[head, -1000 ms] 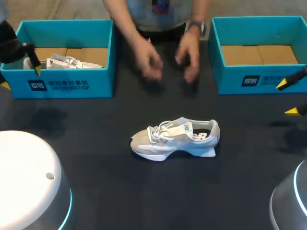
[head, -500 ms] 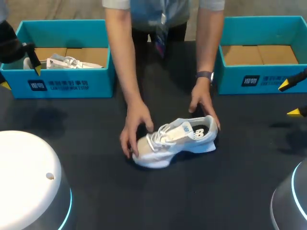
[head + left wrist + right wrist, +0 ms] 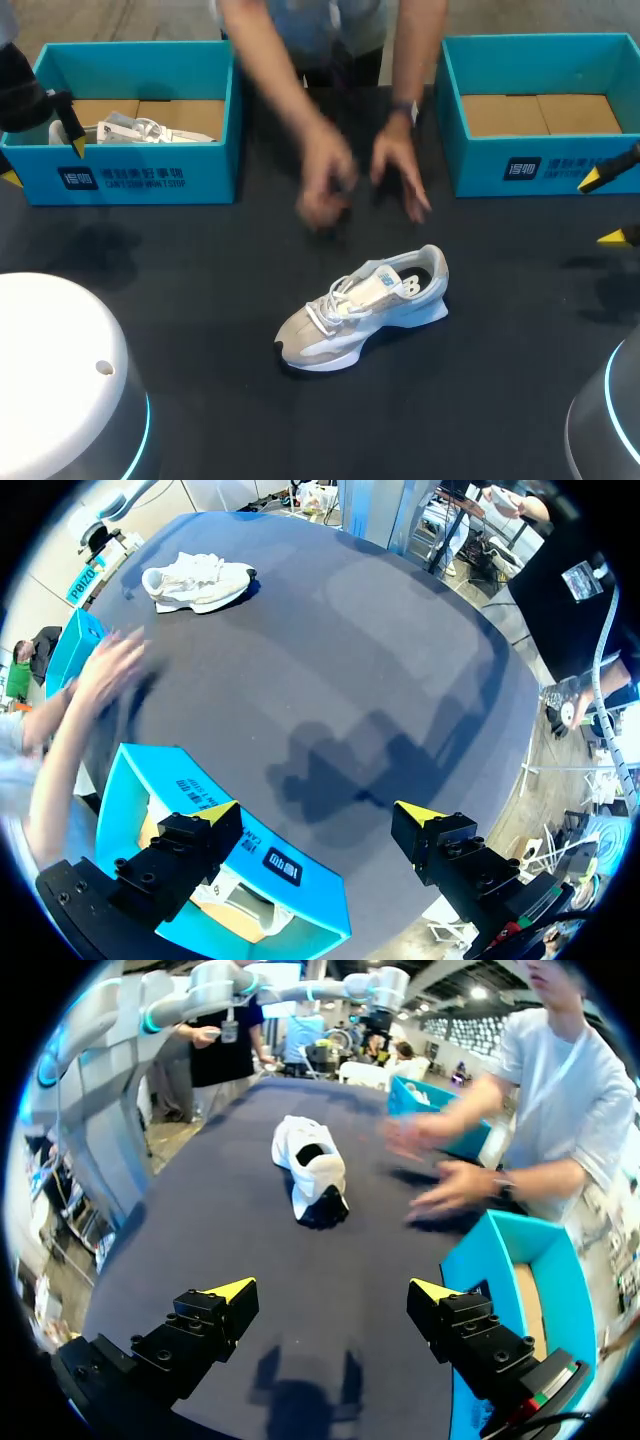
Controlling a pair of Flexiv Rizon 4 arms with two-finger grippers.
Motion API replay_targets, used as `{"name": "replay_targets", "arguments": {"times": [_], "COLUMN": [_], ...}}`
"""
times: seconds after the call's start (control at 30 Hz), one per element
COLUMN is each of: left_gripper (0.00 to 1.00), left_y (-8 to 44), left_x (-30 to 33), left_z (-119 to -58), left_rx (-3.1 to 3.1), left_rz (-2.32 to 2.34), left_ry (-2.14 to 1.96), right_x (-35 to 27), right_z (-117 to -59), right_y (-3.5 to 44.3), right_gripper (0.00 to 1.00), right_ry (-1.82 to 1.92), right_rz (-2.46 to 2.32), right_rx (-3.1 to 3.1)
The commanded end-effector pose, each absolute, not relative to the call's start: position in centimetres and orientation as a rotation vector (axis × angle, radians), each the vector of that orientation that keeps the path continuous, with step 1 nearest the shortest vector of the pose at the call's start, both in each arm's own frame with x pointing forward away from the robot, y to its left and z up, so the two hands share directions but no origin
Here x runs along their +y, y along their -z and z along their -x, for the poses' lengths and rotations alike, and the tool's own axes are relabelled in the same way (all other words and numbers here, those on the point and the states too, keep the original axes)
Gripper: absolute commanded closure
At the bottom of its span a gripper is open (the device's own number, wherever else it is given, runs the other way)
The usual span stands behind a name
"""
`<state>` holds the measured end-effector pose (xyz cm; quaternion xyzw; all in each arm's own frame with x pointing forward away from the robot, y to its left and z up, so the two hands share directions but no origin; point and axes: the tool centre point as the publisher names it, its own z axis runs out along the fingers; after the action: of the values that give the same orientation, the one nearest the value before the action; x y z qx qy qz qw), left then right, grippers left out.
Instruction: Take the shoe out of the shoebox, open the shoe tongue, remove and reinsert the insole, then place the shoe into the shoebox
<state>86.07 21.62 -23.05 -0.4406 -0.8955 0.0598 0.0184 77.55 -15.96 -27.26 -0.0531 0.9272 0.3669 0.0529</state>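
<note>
Head view, looking down: a white and beige shoe (image 3: 362, 308) stands on its sole on the dark table (image 3: 200, 250). It is outside both boxes, nearer the robot than the two grippers and roughly between them. Its heel end is nearer the right gripper (image 3: 333, 1289), its toe nearer the left gripper (image 3: 320, 813). A person reaches over the table. One hand (image 3: 325, 185) and the other hand (image 3: 400, 180) are both blurred, near the far side of the shoe and not touching it.

The left gripper has its yellow-tipped fingers spread wide with nothing between them. It hangs over the edge of the blue left shoebox (image 3: 170, 780), which holds a second shoe (image 3: 140, 130).

The right gripper is likewise spread and empty. The blue right shoebox (image 3: 505, 1260) sits just beside it, showing a bare cardboard floor.
</note>
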Motion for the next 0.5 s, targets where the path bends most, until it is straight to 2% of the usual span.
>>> {"name": "replay_targets", "arguments": {"times": [0.03,0.5], "left_gripper": [0.00,0.00], "left_y": [23.1,23.1], "left_x": [21.6,21.6], "left_z": [-86.0,-86.0], "left_rx": [-2.782,-2.782], "left_rz": [1.369,1.369], "left_ry": [-0.183,-0.183], "right_x": [-16.0,-15.7], "right_z": [-78.3,-78.5], "right_y": [28.2,32.1], "right_gripper": [0.00,0.00], "right_ry": [-1.147,-1.194], "right_rz": [0.192,0.145], "right_rx": [2.794,2.752]}}
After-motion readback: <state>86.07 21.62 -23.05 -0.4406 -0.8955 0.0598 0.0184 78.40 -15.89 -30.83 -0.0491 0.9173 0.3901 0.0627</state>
